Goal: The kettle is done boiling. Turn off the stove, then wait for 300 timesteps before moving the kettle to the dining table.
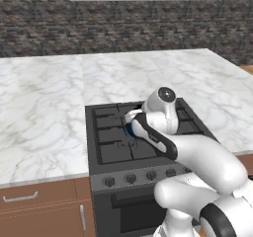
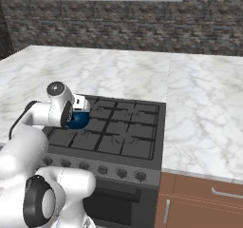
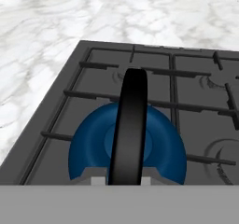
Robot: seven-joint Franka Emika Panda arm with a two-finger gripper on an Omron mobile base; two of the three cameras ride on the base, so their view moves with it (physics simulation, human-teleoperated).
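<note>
Glossy white rounded shells are covering the arm [image 1: 197,157], with black bands showing at its joints; a round dark grey cap is sitting on one white joint housing [image 2: 56,88], and a thin black trim band is curving beside it

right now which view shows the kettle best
The hand view: the kettle sits on the stove grate, its blue body and black arched handle seen from above at a slant. In the right base view a rounded blue part peeks past the arm; in the left base view just a blue sliver.
</note>
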